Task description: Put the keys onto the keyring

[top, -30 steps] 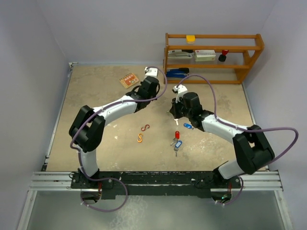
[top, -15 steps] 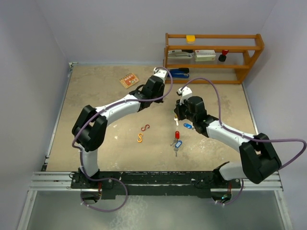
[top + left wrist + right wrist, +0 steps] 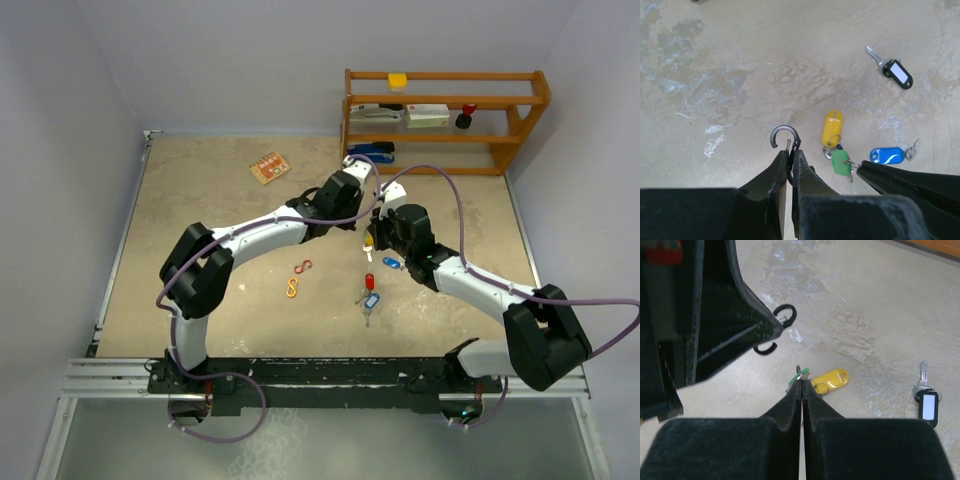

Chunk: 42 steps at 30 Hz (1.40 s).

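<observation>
Scuffed beige tabletop (image 3: 200,220), scattered keys (image 3: 371,299), lilac walls (image 3: 230,60)

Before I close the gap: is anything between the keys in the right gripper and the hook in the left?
Nothing visible: only open space lies between the keys and the hook.
</observation>
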Tool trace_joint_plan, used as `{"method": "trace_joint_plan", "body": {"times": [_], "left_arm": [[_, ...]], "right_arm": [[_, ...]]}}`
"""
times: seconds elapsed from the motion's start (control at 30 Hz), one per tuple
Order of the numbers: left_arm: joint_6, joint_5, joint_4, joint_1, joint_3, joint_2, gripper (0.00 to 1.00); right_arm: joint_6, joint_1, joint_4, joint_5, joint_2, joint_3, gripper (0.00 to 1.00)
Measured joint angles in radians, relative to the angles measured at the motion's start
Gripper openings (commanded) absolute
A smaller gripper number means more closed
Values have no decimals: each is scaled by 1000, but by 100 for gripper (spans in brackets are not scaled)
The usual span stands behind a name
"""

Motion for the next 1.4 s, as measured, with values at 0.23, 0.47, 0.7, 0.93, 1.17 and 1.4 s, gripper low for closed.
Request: {"method": "trace_joint_plan", "body": {"times": [0.23,0.47,0.7,0.93,1.17,1.4], "left_arm": [[0,-6,2,-40,0,1,0],[0,-7,2,-43,0,8,0],[0,-9,2,-43,1,12,0],[-1,-8,2,-45,2,13,0],[-1,-5,9,-47,2,13,0],[-1,3,17,-52,2,13,0]], "right_arm": [[0,0,12,10,0,0,0],[-3,0,13,16,6,0,0],[-8,0,19,13,13,0,0],[-8,0,21,4,22,0,0],[-9,0,35,-11,22,-3,0],[-9,0,47,-17,22,-7,0]]}}
